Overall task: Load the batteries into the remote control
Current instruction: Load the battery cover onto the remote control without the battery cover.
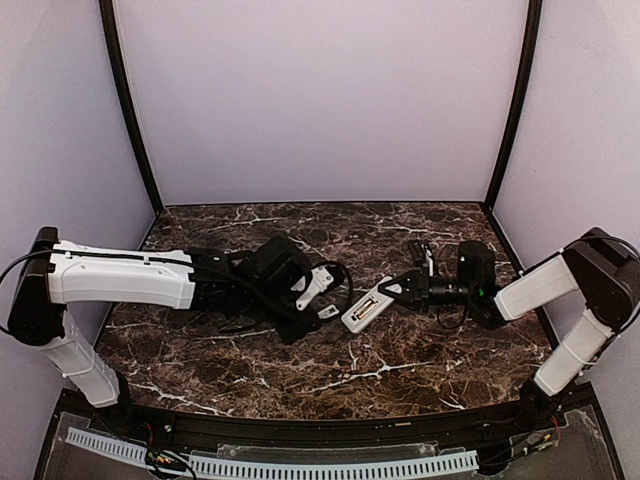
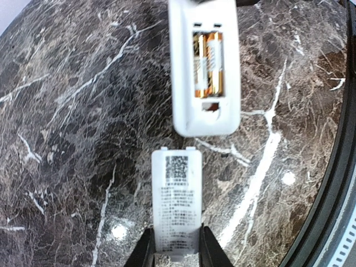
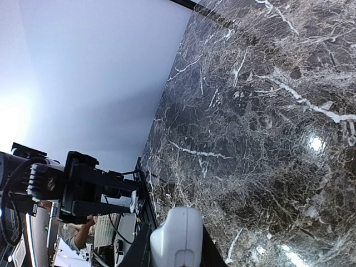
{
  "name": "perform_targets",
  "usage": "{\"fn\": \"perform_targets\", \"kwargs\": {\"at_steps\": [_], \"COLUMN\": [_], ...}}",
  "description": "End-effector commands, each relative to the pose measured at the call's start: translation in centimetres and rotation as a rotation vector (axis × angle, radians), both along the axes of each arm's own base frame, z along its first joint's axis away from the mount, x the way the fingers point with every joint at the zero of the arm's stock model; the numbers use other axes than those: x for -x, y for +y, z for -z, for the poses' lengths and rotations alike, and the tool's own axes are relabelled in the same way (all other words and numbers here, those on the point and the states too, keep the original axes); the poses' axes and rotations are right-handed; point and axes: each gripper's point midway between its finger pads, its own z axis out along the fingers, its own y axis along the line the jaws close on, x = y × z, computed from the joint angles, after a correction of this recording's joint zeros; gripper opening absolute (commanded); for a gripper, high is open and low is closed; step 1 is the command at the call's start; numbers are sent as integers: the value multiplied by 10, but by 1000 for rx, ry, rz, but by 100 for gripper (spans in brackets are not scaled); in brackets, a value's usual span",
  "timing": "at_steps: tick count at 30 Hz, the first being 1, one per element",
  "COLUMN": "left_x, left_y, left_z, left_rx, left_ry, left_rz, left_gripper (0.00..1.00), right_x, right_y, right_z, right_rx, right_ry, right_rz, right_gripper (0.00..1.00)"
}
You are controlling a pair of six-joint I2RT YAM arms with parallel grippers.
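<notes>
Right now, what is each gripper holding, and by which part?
The left gripper pinches the battery cover by its near end; the right gripper clamps the remote control by one end.

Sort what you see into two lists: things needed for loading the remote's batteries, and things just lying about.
Belongs to the job:
remote control, held by the right gripper
two batteries in its recess
battery cover, held by the left gripper

Not part of it:
marble table
ribbed white strip at the near edge
</notes>
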Motion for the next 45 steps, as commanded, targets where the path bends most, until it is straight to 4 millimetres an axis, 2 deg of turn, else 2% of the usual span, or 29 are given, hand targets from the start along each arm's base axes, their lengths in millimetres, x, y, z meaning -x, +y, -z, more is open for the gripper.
{"fn": "perform_targets", "kwargs": {"at_steps": [1,9,20,40,45], "left_x": [5,7,4,-8,-8], "left_y": [-16,-33,-43,-47,-49], "left_z": [-15,-15,-7,7,4], "left_rx": [1,-18,-45,-93,-78], "left_ry": [-32,-41,-41,-62,-65], "left_rz": [64,93,94,57,53], "left_gripper": [19,19,19,18,17], "right_x": [6,15,14,16,16], "right_y": [11,24,34,39,38], "right_z": [-7,-2,-2,-8,-6], "right_rx": [-27,-13,21,22,29], "right_ry": [-32,-25,-35,-51,-48], "right_rz": [-29,-49,-43,-50,-46], "right_gripper": [0,0,0,0,0]}}
